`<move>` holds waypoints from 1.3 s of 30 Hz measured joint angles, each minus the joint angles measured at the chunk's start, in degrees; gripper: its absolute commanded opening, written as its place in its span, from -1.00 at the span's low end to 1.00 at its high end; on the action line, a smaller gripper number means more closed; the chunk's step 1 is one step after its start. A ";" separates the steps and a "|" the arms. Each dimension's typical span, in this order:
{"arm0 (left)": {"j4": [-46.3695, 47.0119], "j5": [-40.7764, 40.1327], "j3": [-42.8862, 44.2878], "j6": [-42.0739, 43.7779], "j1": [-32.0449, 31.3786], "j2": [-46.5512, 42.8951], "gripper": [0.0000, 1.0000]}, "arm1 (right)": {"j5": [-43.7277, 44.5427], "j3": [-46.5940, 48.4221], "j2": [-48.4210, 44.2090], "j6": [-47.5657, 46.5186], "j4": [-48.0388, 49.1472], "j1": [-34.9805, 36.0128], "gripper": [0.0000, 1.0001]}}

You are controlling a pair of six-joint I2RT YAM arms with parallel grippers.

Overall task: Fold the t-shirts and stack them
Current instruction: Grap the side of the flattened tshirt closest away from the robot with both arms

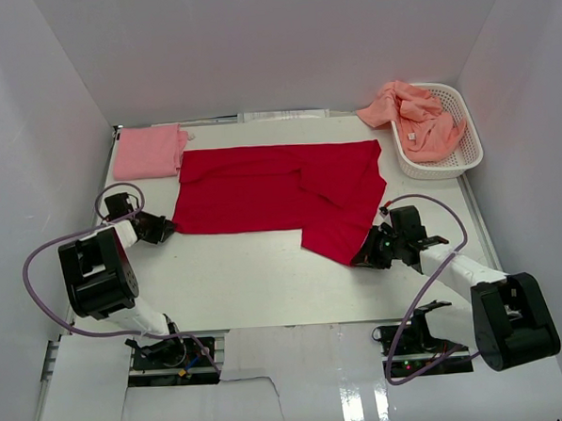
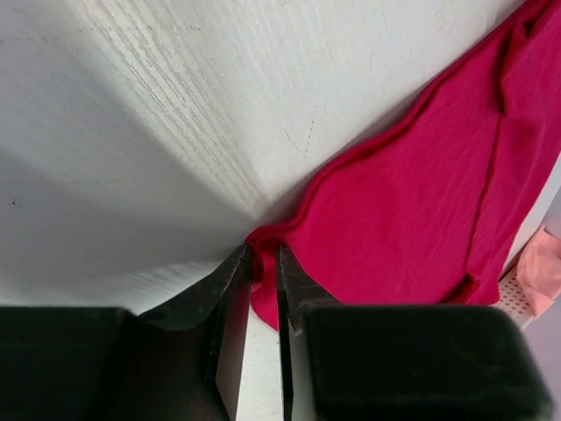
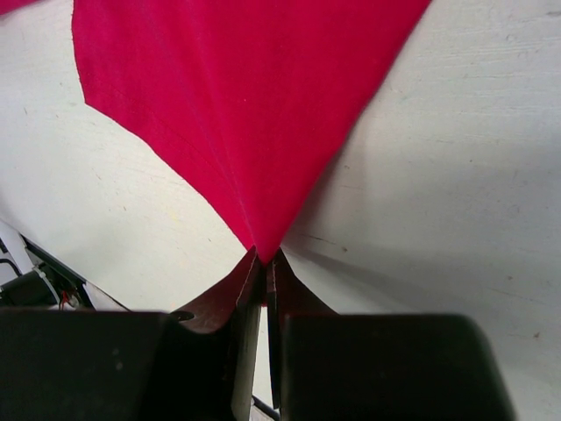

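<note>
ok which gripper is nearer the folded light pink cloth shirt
Left. The left gripper is just on the near side of the folded light pink cloth shirt; the right gripper is far across, at the bright red t-shirt's right corner.

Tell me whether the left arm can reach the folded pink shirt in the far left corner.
Probably yes: the pink shirt lies just beyond the left gripper on its own side, with only bare table between. But its jaws pinch a corner of the red shirt, so it would have to let go first.
</note>
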 measured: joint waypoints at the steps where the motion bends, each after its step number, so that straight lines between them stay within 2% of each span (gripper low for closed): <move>1: 0.02 0.02 0.00 0.00 0.00 0.20 -0.67 | 0.02 0.00 -0.24 -0.02 -0.09 0.00 -0.79; 4: 0.37 0.87 0.04 -0.11 0.02 1.01 -1.00 | 0.00 0.00 -0.92 -0.17 -0.63 0.00 -0.82; 14: -1.68 2.21 0.09 2.10 -0.17 0.00 -1.00 | -1.64 1.36 -3.02 -2.97 -7.02 0.00 -0.85; 20: -7.63 1.90 -1.27 4.70 -0.22 -6.99 -1.00 | -2.89 2.05 -5.35 -3.98 -10.78 0.00 -0.85; 27: -9.79 2.38 -2.73 6.73 -0.22 -13.90 -1.00 | -4.28 1.53 -9.38 -4.48 -15.85 -0.02 -0.85; 39: -12.33 3.45 -5.68 8.79 -0.22 -15.39 -1.00 | -4.28 1.55 -13.68 -7.32 -25.44 -4.28 -0.85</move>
